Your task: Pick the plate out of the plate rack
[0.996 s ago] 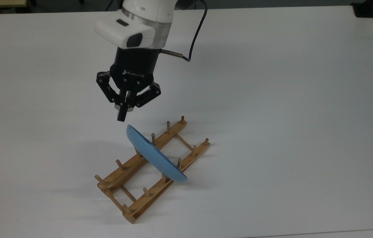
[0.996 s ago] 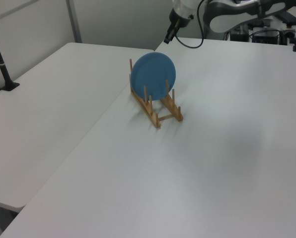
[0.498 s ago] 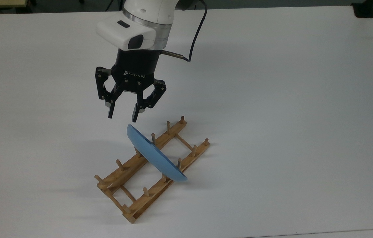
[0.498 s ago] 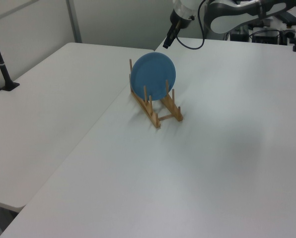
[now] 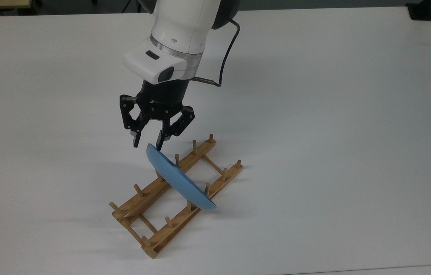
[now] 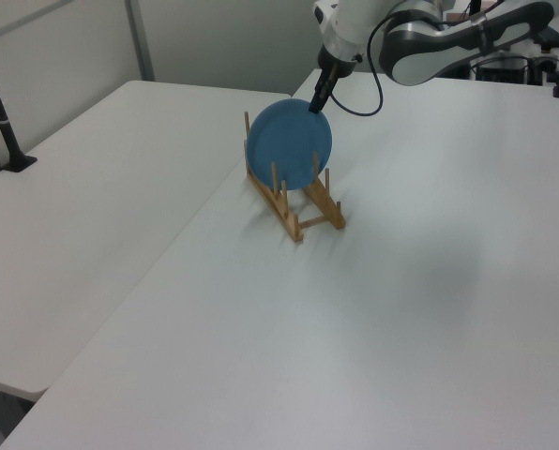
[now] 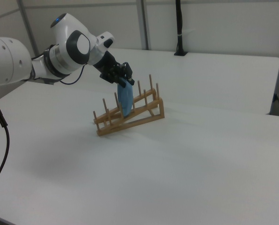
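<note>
A light blue round plate [image 5: 179,178] [image 6: 291,141] [image 7: 126,100] stands on edge between the pegs of a light brown wooden plate rack [image 5: 154,190] [image 6: 298,206] [image 7: 135,115] on the white table. My black two-finger gripper [image 5: 147,146] [image 6: 315,101] [image 7: 122,80] hangs open at the plate's upper rim, one finger on each side of the rim's top in the top view. Whether the fingers touch the plate I cannot tell.
A black cable [image 5: 226,53] loops from the wrist. A black post base [image 5: 421,11] sits at the top view's far right corner, and another black post [image 6: 0,112] stands on the neighbouring table in the left view.
The gripper went from shut to open, then came down and toward the plate until its fingers reached the top rim. Plate and rack have not moved.
</note>
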### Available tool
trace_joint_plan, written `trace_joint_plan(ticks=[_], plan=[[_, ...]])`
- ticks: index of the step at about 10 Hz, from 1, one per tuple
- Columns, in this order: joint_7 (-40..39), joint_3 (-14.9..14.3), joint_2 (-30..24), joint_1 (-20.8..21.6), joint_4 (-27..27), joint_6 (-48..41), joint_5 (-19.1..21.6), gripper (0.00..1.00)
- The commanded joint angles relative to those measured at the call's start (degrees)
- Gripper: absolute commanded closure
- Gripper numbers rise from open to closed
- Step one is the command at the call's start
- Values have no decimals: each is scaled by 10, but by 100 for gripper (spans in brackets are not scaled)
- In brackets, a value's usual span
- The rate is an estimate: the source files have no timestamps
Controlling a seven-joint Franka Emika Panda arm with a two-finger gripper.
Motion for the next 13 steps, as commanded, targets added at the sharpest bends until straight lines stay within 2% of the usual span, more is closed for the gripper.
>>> trace_joint_plan(ticks=[1, 3, 5, 9, 11, 12, 13], plan=[[13, -3, -1, 7, -5, -3, -18, 71], [14, -3, 9, 6, -5, 0, -38, 77], [14, -2, 8, 6, -2, 0, -36, 97], [11, -5, -22, 0, 1, -3, -37, 100], [16, -5, -45, -6, 1, -6, -25, 100], [16, -5, -54, -7, 0, -8, 21, 100], [15, -6, -55, -7, 1, -24, 87, 100]])
